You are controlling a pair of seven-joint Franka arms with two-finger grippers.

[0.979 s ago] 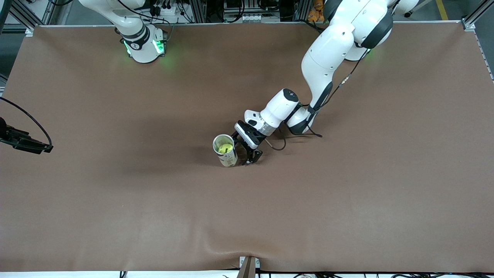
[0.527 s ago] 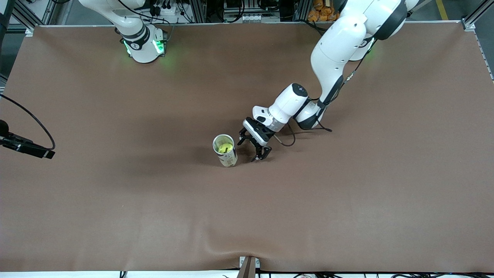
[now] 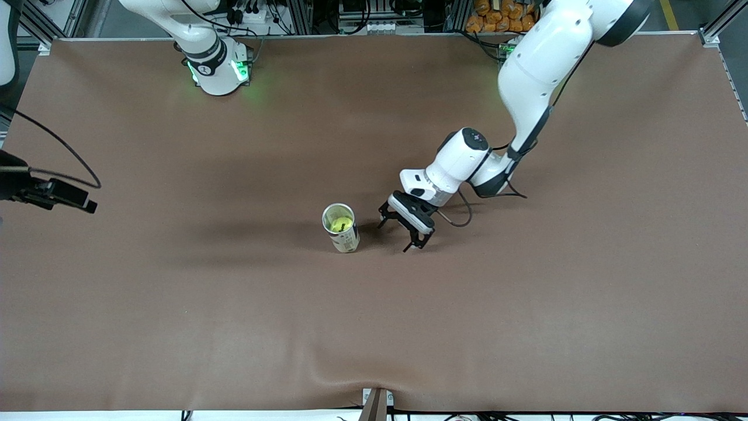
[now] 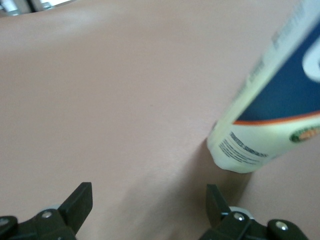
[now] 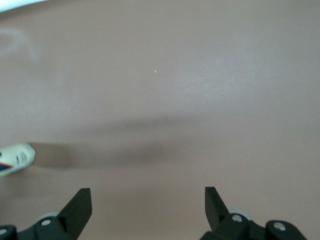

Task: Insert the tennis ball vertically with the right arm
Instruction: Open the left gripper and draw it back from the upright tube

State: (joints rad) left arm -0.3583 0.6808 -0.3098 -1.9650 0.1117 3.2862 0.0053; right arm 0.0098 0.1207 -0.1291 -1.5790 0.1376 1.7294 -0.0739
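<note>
A pale tennis-ball can [image 3: 341, 231] stands upright near the table's middle, open end up. A yellow-green tennis ball [image 3: 341, 224] lies inside it. My left gripper [image 3: 397, 235] is open and empty, low over the table beside the can, toward the left arm's end and apart from it. In the left wrist view the can [image 4: 270, 115] shows past the open gripper [image 4: 150, 200]. My right gripper [image 3: 76, 200] is up at the right arm's end of the table, open and empty [image 5: 148, 200]; the can's base [image 5: 15, 157] shows far off in its wrist view.
The brown table cover [image 3: 526, 304] is bare around the can. A small metal bracket [image 3: 377, 403] sits at the table's edge nearest the camera. The arms' bases stand at the edge farthest from the camera.
My left gripper has drawn back from beside the can toward the left arm's end, staying open. My right gripper has shifted a little at its end of the table. The can has not moved.
</note>
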